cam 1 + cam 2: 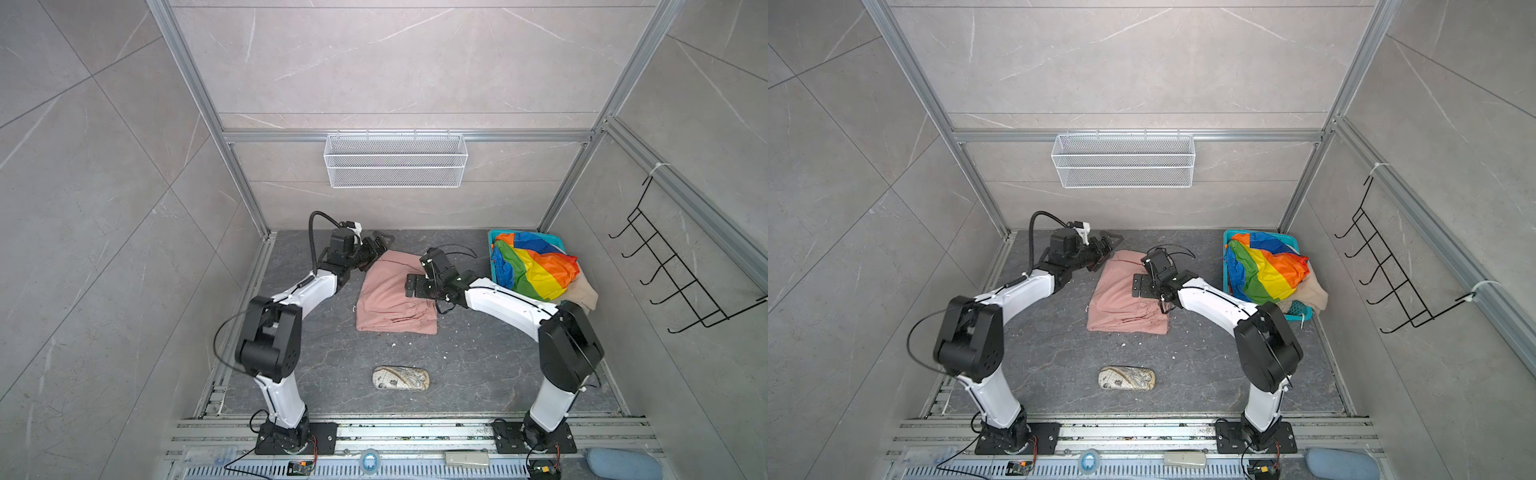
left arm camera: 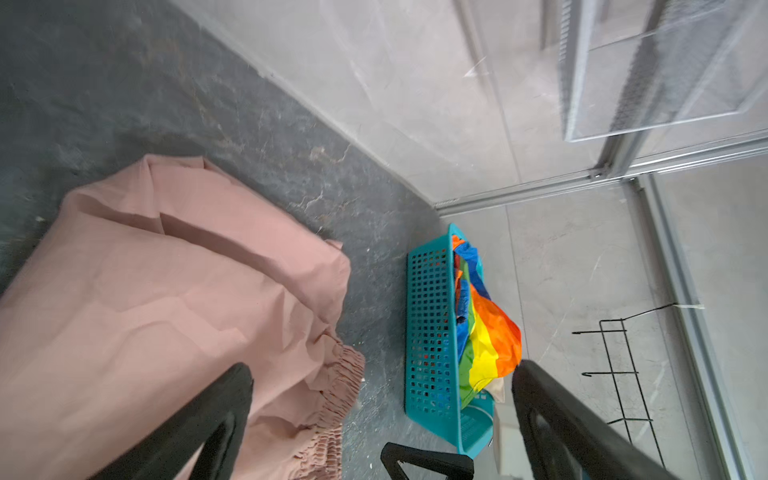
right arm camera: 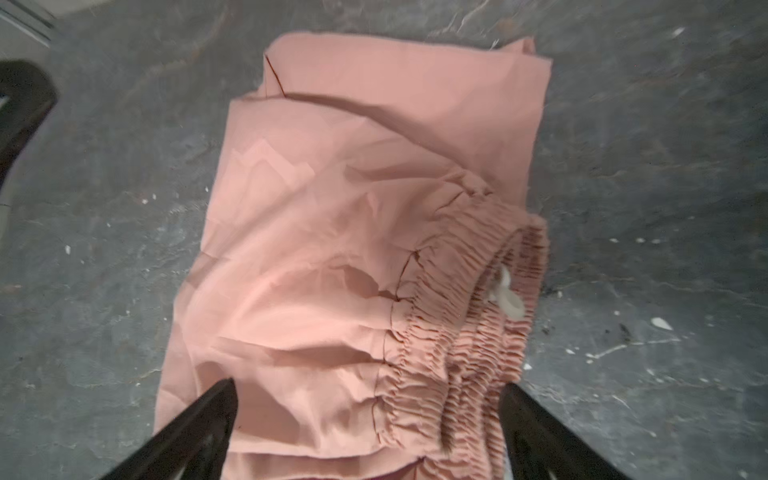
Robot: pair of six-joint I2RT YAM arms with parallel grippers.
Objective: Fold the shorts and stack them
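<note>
Pink shorts [image 1: 386,299], long axis 12-to-6, are being overhung by spread right fingers [image 3: 216,399]; spread left fingers [image 2: 232,390] are being held at 11 o'clock.

The arms [image 1: 309,291] are wearing white shells with big black joints. The left gripper [image 2: 384,368] and right gripper [image 3: 368,388] are showing black fingers. A black cable [image 1: 310,237] is looping out.

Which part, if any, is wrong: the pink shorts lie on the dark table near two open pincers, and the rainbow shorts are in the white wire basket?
Only the basket is wrong: the rainbow shorts are in the teal plastic basket, as both top views and the left wrist view show. The rest holds.
</note>
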